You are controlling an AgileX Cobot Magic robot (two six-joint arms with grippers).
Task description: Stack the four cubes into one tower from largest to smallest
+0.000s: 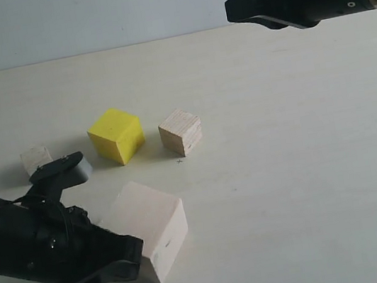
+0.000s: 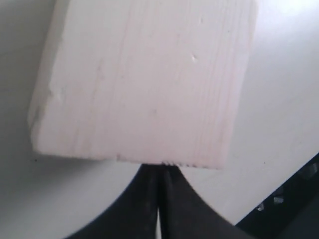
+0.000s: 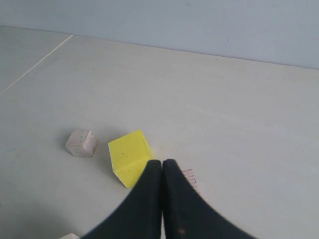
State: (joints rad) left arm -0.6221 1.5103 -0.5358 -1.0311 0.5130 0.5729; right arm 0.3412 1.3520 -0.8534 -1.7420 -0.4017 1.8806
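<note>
The largest pale wood cube sits near the front of the table and fills the left wrist view. My left gripper is shut, and its closed tips touch the cube's edge without holding it. Farther back stand the yellow cube, the smaller grain-lined cube to its right and the tiny whitish cube to its left, all apart. My right gripper hangs shut and empty high at the back right. In the right wrist view, the gripper partly covers the grain-lined cube, beside the yellow cube and the tiny cube.
The pale tabletop stretches bare to the right of the cubes. A light wall closes the back edge. The left arm's black body lies low over the front left corner.
</note>
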